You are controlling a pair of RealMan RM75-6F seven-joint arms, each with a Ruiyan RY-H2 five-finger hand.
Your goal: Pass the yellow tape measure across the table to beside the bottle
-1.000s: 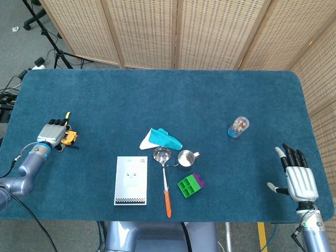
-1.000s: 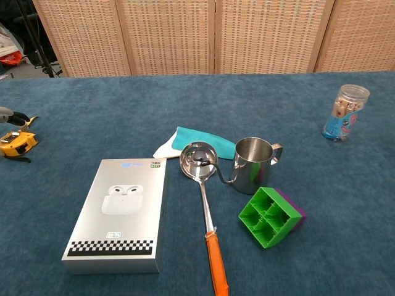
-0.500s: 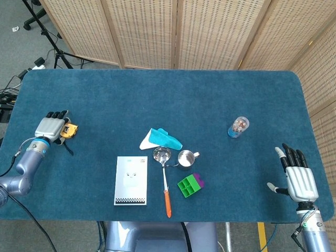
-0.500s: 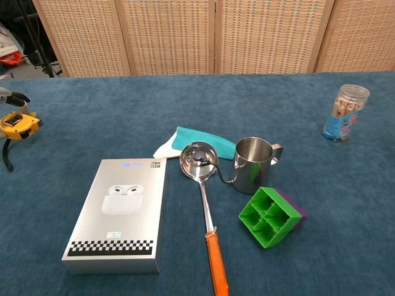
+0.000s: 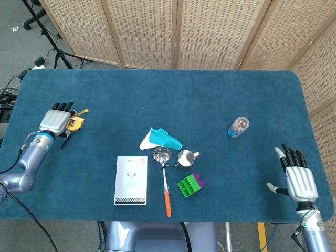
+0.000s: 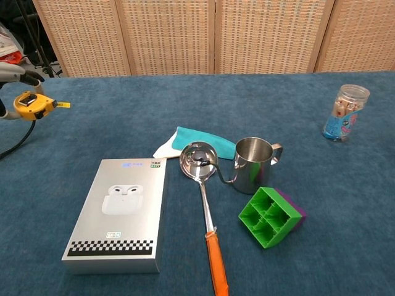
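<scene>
Yellow tape measure (image 6: pixel 34 105) sits gripped in the left hand's (image 5: pixel 56 120) fingers; right hand (image 5: pixel 298 178) spread wide, holding nothing.

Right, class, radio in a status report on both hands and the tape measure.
Left hand holds yellow tape measure, lifted. Right hand open, idle. Bottle far across; cloth, ladle, cup between.

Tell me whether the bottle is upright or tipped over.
Upright: the bottle stands on its blue base on the table, lid up.
</scene>
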